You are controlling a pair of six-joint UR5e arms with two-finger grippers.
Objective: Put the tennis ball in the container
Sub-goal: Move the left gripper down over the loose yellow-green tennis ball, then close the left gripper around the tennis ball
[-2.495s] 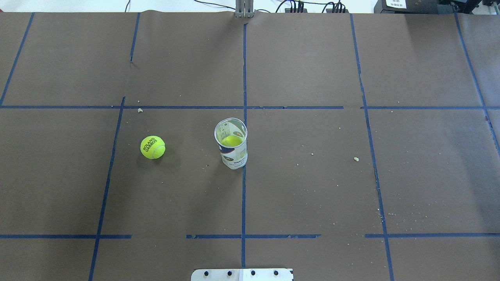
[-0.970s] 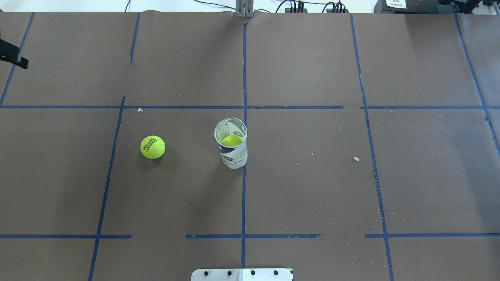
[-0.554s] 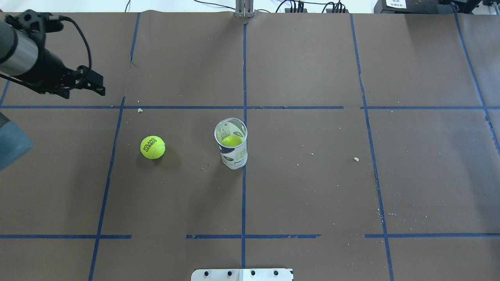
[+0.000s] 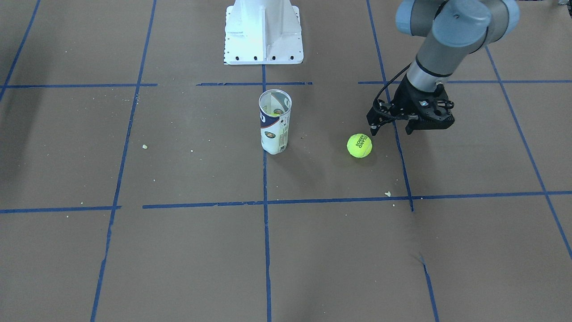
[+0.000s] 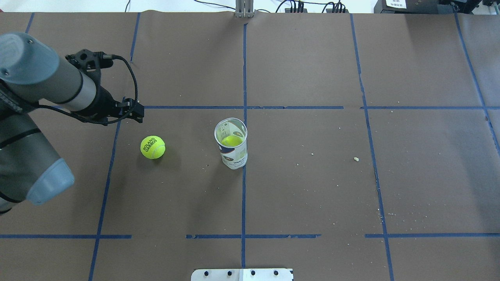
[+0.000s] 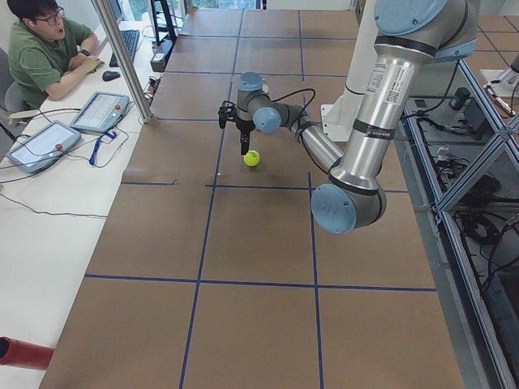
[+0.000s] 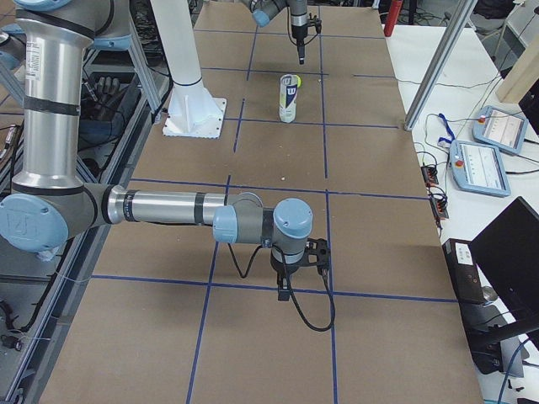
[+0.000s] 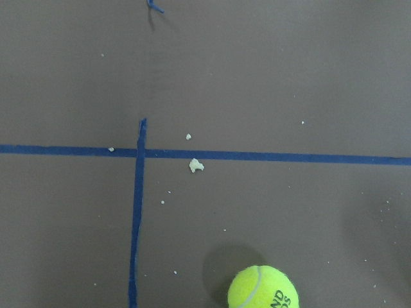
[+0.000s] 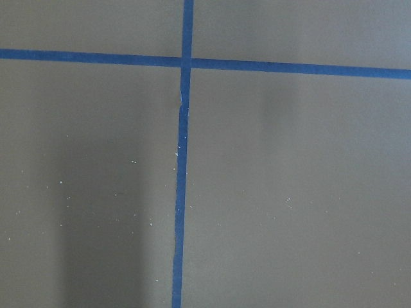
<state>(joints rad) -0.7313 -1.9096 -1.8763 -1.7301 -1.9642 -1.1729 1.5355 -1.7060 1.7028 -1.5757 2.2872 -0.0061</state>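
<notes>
The tennis ball (image 5: 152,147) (image 4: 359,146) lies on the brown table, yellow-green with dark lettering. It also shows at the bottom edge of the left wrist view (image 8: 263,289). The container (image 5: 231,144) (image 4: 275,120) stands upright and open-topped to the ball's right in the overhead view, with another yellow ball inside. My left gripper (image 4: 391,130) (image 5: 136,114) hovers open just behind and left of the loose ball, holding nothing. My right gripper (image 7: 285,293) shows only in the exterior right view, far from both; I cannot tell its state.
The white robot base (image 4: 263,31) stands at the table's near edge in front of the can. Blue tape lines grid the brown paper, and small crumbs (image 8: 196,165) are scattered on it. An operator (image 6: 49,49) sits at a side desk with tablets.
The left arm has come in from the overhead view's left edge and swung toward the loose ball. The ball and the can have not moved.
</notes>
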